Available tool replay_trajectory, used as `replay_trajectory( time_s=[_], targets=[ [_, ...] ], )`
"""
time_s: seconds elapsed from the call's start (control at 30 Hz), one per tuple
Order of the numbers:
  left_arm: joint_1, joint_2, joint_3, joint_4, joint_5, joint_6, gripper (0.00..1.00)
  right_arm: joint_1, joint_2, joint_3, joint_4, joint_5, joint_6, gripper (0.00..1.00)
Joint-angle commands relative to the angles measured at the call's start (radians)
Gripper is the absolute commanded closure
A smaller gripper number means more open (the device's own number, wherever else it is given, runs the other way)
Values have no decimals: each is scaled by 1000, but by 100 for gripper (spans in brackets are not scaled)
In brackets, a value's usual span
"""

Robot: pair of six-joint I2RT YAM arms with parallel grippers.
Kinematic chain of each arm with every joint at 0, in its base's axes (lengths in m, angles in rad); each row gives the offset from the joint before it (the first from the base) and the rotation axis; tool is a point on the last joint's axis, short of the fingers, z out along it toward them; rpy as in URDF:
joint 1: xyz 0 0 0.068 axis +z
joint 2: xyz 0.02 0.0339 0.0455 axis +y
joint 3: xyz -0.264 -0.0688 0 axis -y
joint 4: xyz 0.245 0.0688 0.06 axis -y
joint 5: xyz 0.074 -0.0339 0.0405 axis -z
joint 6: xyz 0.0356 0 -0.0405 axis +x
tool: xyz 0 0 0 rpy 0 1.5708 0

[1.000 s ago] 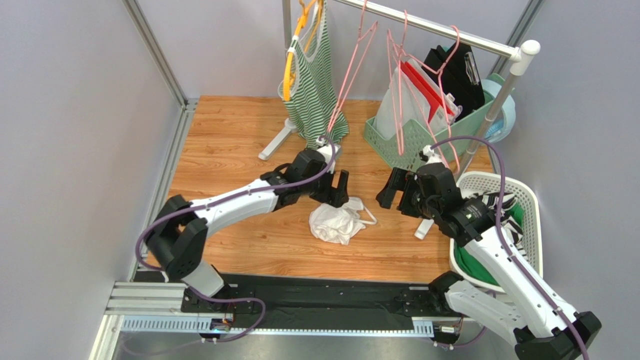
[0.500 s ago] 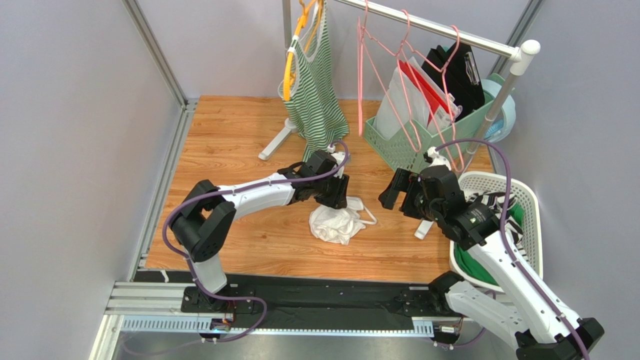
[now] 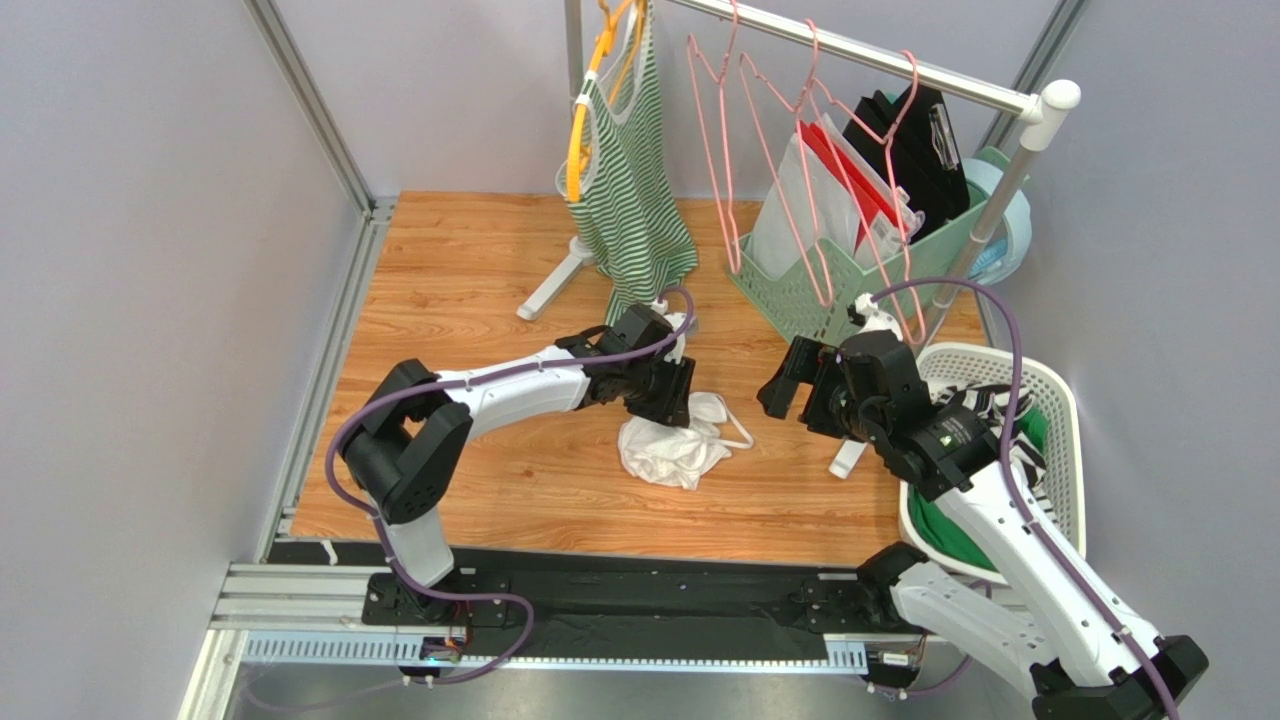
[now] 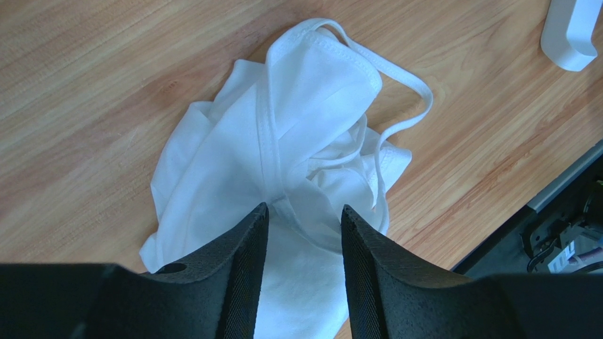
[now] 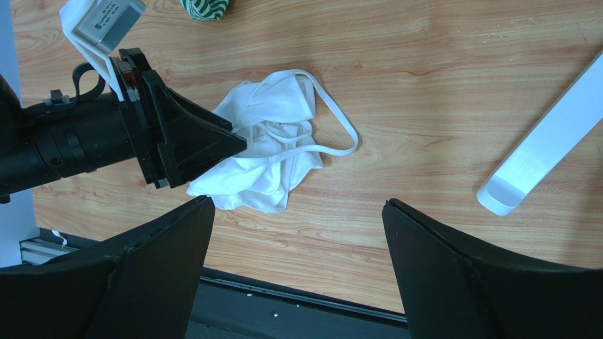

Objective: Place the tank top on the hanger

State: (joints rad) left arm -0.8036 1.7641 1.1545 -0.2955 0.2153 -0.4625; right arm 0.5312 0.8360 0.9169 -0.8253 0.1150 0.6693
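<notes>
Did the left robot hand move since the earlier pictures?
Yes. The left gripper slid lower in the top view, from just above the tank top onto it. The tank top stayed put, and the jaws narrowed onto the cloth.

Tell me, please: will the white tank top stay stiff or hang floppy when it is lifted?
Probably floppy: the tank top lies crumpled in soft folds on the table. Probably light, since the fabric looks thin. Its loose strap would likely dangle and might snag.

Grey walls [image 3: 150, 225], wooden tabletop [image 3: 451, 270], metal clothes rail [image 3: 977, 86]
</notes>
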Motion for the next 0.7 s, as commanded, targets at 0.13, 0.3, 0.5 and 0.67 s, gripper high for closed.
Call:
replay_trajectory(
  time_s=[0.13,0.3,0.5,0.67],
  targets=[
    [-2,48,31,-25,15,-34,79,-4,-17,-4,34,21,3,4],
    [0,-8,24,12,-31,-64,100,-4,-28,-13,32,25,7,4],
    [21,-246,94,9,-85,-82,100,-4,-23,-10,34,34,3,4],
    [21,-385,51,-5,-99,-90,100,-2,-5,-15,46,29,-7,4]
  ],
)
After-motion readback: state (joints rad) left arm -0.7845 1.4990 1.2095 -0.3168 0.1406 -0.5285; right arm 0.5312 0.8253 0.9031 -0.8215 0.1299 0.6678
